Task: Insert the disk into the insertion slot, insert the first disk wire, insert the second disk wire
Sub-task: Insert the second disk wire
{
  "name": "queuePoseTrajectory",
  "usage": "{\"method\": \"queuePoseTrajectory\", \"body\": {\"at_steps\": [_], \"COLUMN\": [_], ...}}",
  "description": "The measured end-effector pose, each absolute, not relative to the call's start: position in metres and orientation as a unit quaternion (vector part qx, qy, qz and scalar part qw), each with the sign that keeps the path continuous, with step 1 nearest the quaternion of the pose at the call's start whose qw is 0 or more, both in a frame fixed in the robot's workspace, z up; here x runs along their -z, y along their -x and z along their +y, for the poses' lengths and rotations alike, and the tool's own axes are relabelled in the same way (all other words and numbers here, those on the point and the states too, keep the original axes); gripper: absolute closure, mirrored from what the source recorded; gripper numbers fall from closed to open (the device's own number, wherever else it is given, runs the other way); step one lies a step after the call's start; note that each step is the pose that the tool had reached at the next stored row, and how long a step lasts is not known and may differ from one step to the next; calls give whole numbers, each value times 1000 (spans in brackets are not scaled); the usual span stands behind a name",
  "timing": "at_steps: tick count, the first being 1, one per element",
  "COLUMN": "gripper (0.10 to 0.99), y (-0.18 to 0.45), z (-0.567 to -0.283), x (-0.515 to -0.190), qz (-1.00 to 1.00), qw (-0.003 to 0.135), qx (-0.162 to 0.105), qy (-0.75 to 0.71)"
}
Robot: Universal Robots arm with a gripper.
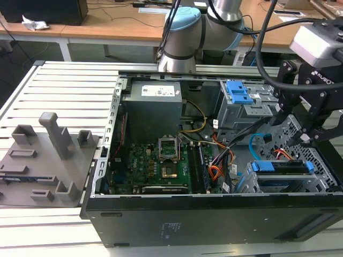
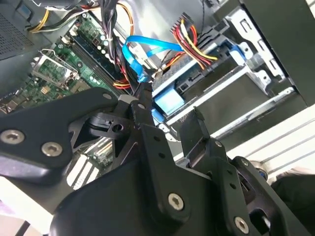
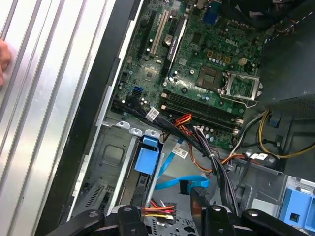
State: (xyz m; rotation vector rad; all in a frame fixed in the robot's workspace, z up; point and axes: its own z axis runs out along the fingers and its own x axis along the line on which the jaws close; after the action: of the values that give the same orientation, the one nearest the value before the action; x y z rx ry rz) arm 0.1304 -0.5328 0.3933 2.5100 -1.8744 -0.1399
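Exterior view: a black open computer case (image 1: 214, 219) lies on the slatted aluminium tabletop (image 1: 64, 91), with its green motherboard (image 1: 155, 166) near 6 o'clock in the frame. The silver-grey hard drive in a bright blue carrier frame (image 1: 283, 167) sits inside the bare-metal perforated drive cage (image 1: 323, 170), at 4 o'clock in the frame. The black two-finger tool (image 1: 307, 136) hangs just above the cage, at 1 o'clock from the drive. The thin orange-red wire bundle (image 1: 285, 155) reaches the drive's upper edge; I cannot tell whether its plug is seated. The thin light-blue cable (image 1: 256, 140) curls in a loop at 10 o'clock from the drive. Second wrist view: the fingers (image 2: 147, 132) stand apart with nothing gripped between them, and the light-blue cable's end is just beside one finger.
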Motion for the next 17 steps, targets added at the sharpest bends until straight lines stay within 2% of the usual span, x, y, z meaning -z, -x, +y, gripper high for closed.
{"method": "queuePoseTrajectory", "body": {"at_steps": [14, 17], "gripper": [588, 588], "y": [-122, -122], "z": [-524, -520], "x": [-362, -358], "qz": [-582, -579], "qw": [4, 13], "qx": [45, 38], "qy": [-812, -814]}}
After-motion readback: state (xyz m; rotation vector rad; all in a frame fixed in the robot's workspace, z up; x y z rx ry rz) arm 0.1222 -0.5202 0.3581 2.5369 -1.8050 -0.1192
